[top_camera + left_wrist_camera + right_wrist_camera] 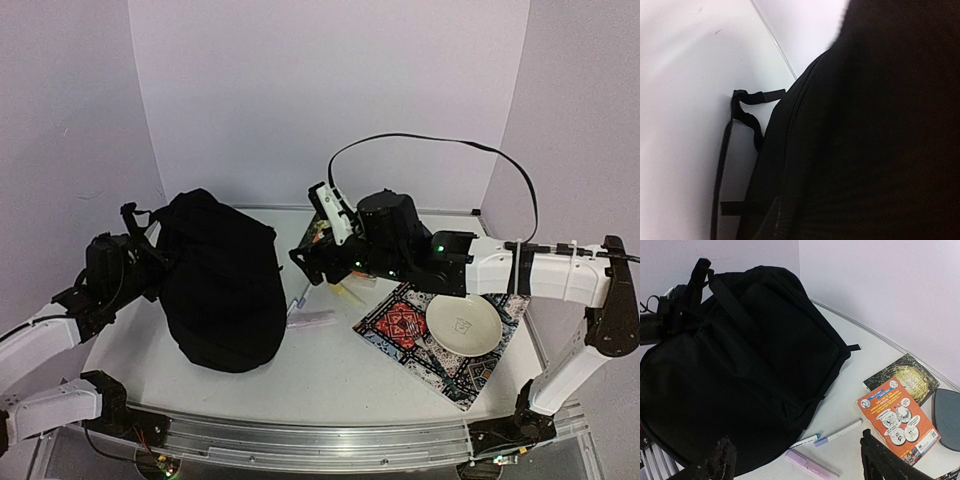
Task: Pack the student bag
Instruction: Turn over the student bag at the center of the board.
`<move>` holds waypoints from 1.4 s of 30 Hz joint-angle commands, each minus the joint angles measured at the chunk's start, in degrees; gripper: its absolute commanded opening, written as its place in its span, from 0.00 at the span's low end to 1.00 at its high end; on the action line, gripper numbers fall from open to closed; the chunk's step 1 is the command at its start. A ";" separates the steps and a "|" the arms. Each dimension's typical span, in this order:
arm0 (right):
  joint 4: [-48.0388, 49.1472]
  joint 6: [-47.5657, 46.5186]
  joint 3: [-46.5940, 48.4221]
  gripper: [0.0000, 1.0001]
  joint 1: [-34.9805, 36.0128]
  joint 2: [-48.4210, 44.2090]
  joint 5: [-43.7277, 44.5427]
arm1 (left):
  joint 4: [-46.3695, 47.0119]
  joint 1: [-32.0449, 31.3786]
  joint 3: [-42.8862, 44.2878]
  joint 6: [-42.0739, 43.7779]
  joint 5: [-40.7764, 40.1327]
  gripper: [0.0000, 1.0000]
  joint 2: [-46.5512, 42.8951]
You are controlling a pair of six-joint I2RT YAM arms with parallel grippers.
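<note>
The black backpack (222, 285) lies on the left half of the table, straps toward its far left. It fills the left wrist view (865, 150), where a strap loop (747, 117) shows. It also shows in the right wrist view (740, 365). My left gripper (138, 248) is against the bag's upper left side by the straps; its fingers are hidden. My right gripper (800, 465) hovers open and empty above two pens (837, 432) and a purple highlighter (810, 465) beside the bag's right edge. In the top view the right gripper (308, 262) is just right of the bag.
An orange book (897, 420) lies on a dark book (905, 377), with a grey-teal pouch (947, 417) beside them. A white plate (463, 325) sits on a patterned cloth (398, 325) at the right. White walls enclose the table.
</note>
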 commanded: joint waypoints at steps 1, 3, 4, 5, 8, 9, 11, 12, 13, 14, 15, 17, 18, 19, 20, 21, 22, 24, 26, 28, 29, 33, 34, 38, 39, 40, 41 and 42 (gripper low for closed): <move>2.86 2.68 0.64 0.86 0.31 -0.03 -3.51 | -6.31 0.03 -4.95 -1.13 -2.40 0.21 -8.47; 2.86 3.50 0.76 0.86 0.32 0.99 -4.77 | -11.23 -0.03 -6.29 0.28 -3.43 0.35 -11.62; 2.86 4.01 0.75 0.86 0.32 1.34 -5.35 | -13.45 0.01 -6.61 1.22 -3.95 0.41 -12.97; 2.86 4.57 0.74 0.86 0.31 1.73 -5.96 | -15.88 0.02 -6.50 2.78 -4.79 0.47 -14.11; 2.84 6.14 0.64 0.86 0.31 3.18 -7.27 | -23.95 -0.03 -4.21 8.25 -8.47 0.64 -15.76; 2.81 6.64 0.60 0.86 0.29 3.57 -7.60 | -26.27 -0.04 -2.96 10.12 -9.53 0.68 -15.62; 2.48 7.66 0.60 0.86 0.32 4.61 -8.04 | -29.37 -0.03 -0.07 14.06 -10.73 0.81 -14.56; 2.17 8.05 0.65 0.86 0.36 5.17 -8.14 | -30.95 -0.04 1.18 16.22 -11.32 0.85 -13.71; 1.81 8.60 0.81 0.86 0.31 5.73 -8.09 | -32.34 0.00 2.92 17.51 -11.91 0.87 -12.81; 1.41 9.10 1.00 0.86 0.29 6.35 -8.07 | -33.67 -0.02 4.75 19.06 -12.64 0.88 -11.73; 0.93 9.67 1.16 0.86 0.29 7.00 -8.08 | -34.89 -0.04 6.71 20.73 -13.50 0.89 -10.60; 0.25 10.85 1.32 0.86 0.31 7.95 -7.89 | -36.81 -0.05 10.74 23.93 -15.56 0.90 -8.52; 0.06 11.31 1.38 0.86 0.36 8.51 -7.67 | -37.83 -0.07 12.36 25.20 -16.38 0.90 -7.75; -0.26 11.83 1.49 0.86 0.32 9.15 -7.41 | -38.41 -0.03 14.20 26.88 -16.85 0.91 -6.62; -0.55 12.33 1.88 0.86 0.34 9.76 -7.21 | -38.72 0.02 15.56 28.38 -17.04 0.91 -5.59; -1.05 12.80 2.27 0.86 0.31 10.67 -7.12 | -39.00 -0.02 17.18 30.45 -16.78 0.91 -4.18; -1.70 13.25 2.93 0.86 0.34 11.51 -7.16 | -39.17 -0.03 18.77 32.76 -15.56 0.91 -2.15; -2.66 14.20 4.12 0.86 0.23 13.23 -7.14 | -39.50 -0.04 21.37 36.36 -11.55 0.91 1.92; -3.24 15.17 5.25 0.85 0.10 15.11 -7.30 | -39.40 -0.04 23.69 38.60 -6.04 0.89 5.98; -3.61 16.48 6.03 0.84 -0.36 16.71 -8.04 | -38.96 -0.19 25.37 39.24 -0.63 0.87 9.56; -3.72 17.07 6.50 0.83 -0.59 17.67 -8.66 | -38.62 -0.46 26.01 39.67 1.00 0.85 11.22; -4.05 18.28 8.72 0.79 -0.66 21.08 -10.14 | -36.54 -3.60 26.52 40.61 3.52 0.80 15.86; -4.08 18.55 9.23 0.79 -0.61 21.94 -10.17 | -35.29 -4.89 26.18 40.55 4.18 0.80 16.87; -4.42 19.49 12.05 0.78 -0.74 25.21 -11.21 | -30.12 -9.35 24.39 40.67 3.66 0.78 21.09; -4.52 19.72 12.80 0.77 -0.92 26.15 -11.15 | -29.05 -9.79 24.02 40.91 3.74 0.77 22.17; -4.61 19.95 13.60 0.76 -1.06 27.19 -11.15 | -27.95 -10.05 23.65 41.18 3.93 0.77 23.15; -4.74 20.28 14.28 0.75 -1.18 28.13 -11.05 | -26.88 -10.30 23.28 41.46 4.12 0.76 24.00; -4.88 20.64 14.88 0.74 -1.34 28.95 -10.87 | -25.77 -10.57 22.90 41.79 4.37 0.76 24.86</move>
